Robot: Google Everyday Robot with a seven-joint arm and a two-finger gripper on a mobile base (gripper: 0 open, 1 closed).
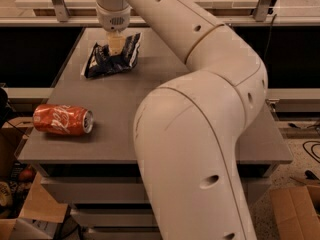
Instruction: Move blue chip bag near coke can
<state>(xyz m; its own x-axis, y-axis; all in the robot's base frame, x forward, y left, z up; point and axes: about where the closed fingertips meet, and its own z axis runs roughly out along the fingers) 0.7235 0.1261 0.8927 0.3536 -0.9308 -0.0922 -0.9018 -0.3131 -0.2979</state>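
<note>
While the gripper (116, 44) hangs over the bag (111, 60), I cannot tell if it pinches. The can (62, 120) lies at 7 o'clock, well apart.

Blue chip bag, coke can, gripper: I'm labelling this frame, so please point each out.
blue chip bag (106, 64): camera view, crumpled foil middle.
coke can (61, 119): camera view, red side wall.
gripper (116, 45): camera view, its tip, over the bag's top.

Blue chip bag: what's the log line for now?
claw: at blue chip bag, far end | coke can: on its side, near-left, apart
</note>
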